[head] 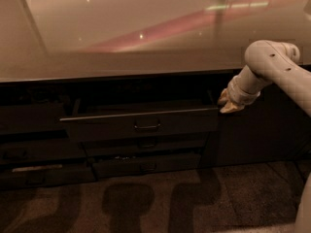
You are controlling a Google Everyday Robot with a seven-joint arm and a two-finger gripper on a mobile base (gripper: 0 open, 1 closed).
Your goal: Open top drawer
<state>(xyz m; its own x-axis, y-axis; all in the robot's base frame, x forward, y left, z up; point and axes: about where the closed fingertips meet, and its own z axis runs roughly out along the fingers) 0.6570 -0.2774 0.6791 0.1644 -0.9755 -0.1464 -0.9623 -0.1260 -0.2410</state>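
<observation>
In a dim room, a glossy pale table [121, 42] catches a pink streak and points of light above a dark cabinet front, and shadows fall across the speckled floor [146, 203]. The top drawer [107, 125] stands partly pulled out beneath the table edge, with a pale line along its upper rim, 1 small bar handle [147, 126] at centre and 2 narrower drawer fronts [121, 166] below. The white arm [272, 67] holds its tool [231, 103] at the drawer's right end; its grip cannot be told.
</observation>
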